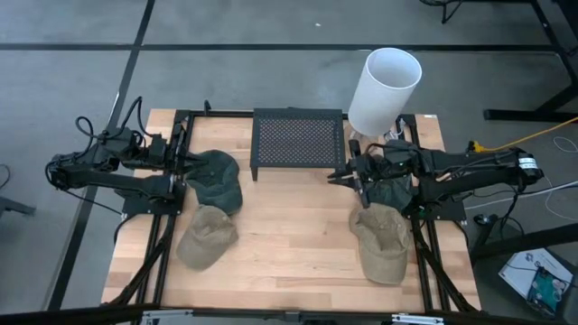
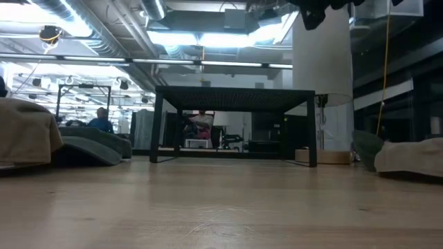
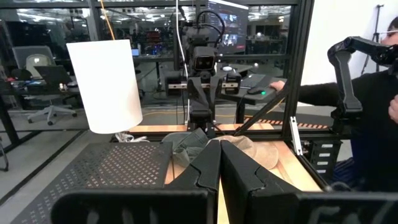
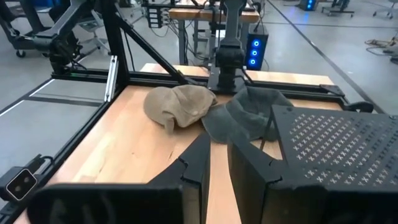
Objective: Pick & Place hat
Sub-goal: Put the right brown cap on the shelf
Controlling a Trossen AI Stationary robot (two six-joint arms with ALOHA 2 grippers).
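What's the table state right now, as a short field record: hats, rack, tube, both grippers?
hats left side: dark green cap by the left arm, tan cap nearer the front edge
hats right side: dark green cap under the right arm, tan cap in front of it
black mesh rack: centre back, nothing on it
white tube: back right, upright
left gripper: shut, empty
right gripper: slightly open, empty

Both arms are matte black, built of slim jointed segments with loose black cables looping along them. Each claw, left claw [image 3: 219,163] and right claw [image 4: 215,163], ends in two blocky, angular black fingers.
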